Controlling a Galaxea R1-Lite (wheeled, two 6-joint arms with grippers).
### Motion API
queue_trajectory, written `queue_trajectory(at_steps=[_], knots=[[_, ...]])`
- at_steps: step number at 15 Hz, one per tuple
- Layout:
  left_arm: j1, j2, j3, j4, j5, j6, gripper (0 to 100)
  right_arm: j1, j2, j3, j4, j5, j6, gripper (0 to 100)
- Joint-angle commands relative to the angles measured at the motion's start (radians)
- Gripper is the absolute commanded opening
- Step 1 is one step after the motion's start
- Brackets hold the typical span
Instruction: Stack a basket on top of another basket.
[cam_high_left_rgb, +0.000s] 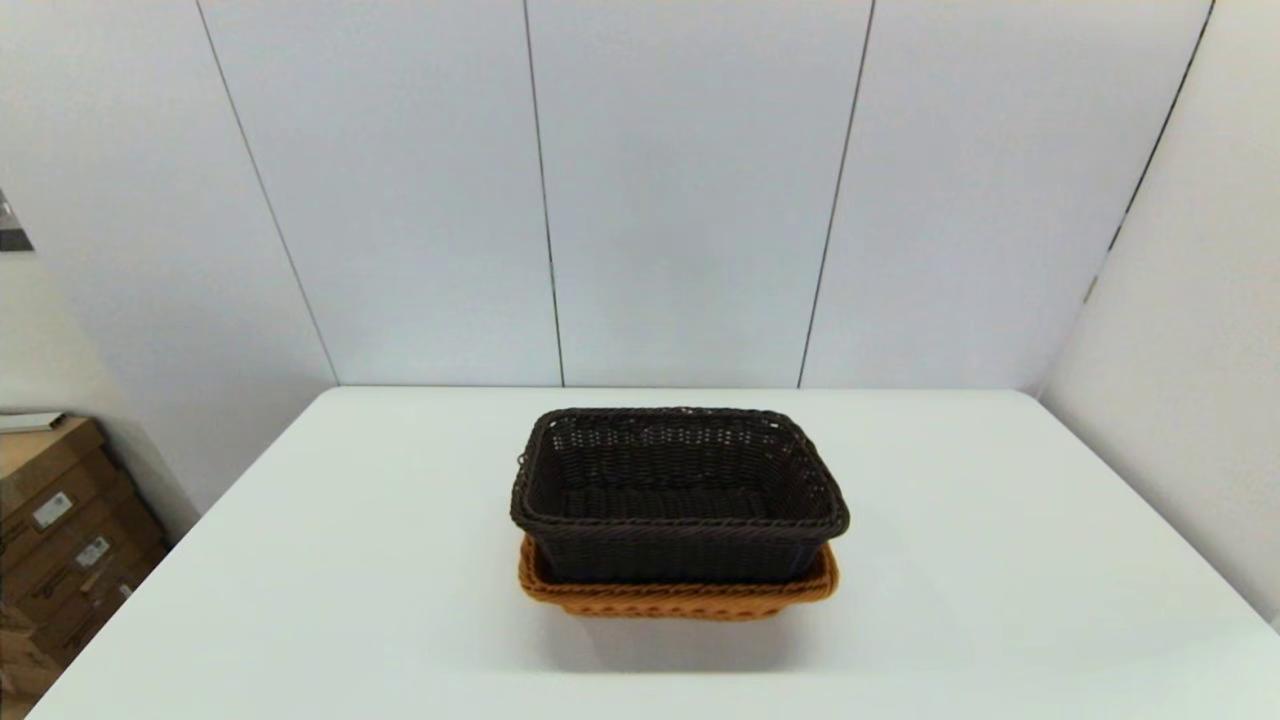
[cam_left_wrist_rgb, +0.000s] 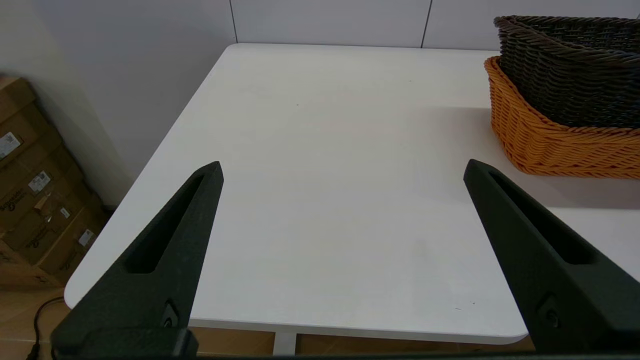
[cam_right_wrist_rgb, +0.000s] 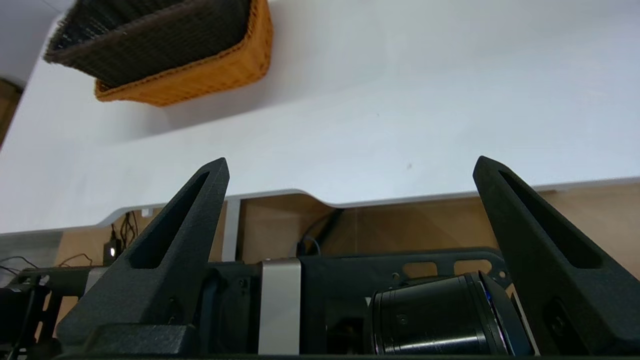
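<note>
The dark brown wicker basket (cam_high_left_rgb: 678, 492) sits nested inside the orange-tan basket (cam_high_left_rgb: 677, 594) at the middle of the white table (cam_high_left_rgb: 300, 560); only the orange rim and lower wall show beneath it. The left wrist view has the dark basket (cam_left_wrist_rgb: 570, 65) in the orange basket (cam_left_wrist_rgb: 555, 140) well off to one side of my open left gripper (cam_left_wrist_rgb: 342, 172), which holds nothing. My right gripper (cam_right_wrist_rgb: 350, 167) is open and empty, back beyond the table's near edge, far from the dark basket (cam_right_wrist_rgb: 145, 40) and the orange basket (cam_right_wrist_rgb: 200, 75). Neither arm shows in the head view.
Cardboard boxes (cam_high_left_rgb: 60, 540) stand on the floor left of the table. White wall panels close the back and right sides. The robot's own base and a lens (cam_right_wrist_rgb: 440, 320) lie under the right gripper.
</note>
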Motion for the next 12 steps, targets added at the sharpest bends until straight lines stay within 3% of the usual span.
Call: queue_trajectory(at_steps=[1,5,8,10,12], knots=[[0.0,0.0,0.0,0.001,0.002,0.0,100,-0.001,-0.017,-0.022,-0.044,0.005,-0.018,100],[0.0,0.0,0.0,0.001,0.0,0.0,100,-0.019,-0.017,-0.056,-0.043,0.005,-0.016,100],[0.0,0.0,0.0,0.001,0.0,0.0,100,-0.108,-0.023,-0.08,-0.035,0.01,-0.016,100],[0.0,0.0,0.0,0.001,0.0,0.0,100,-0.173,-0.109,-0.059,-0.032,0.045,-0.044,100],[0.0,0.0,0.0,0.001,0.0,0.0,100,-0.173,-0.172,-0.025,-0.014,0.059,-0.096,100]])
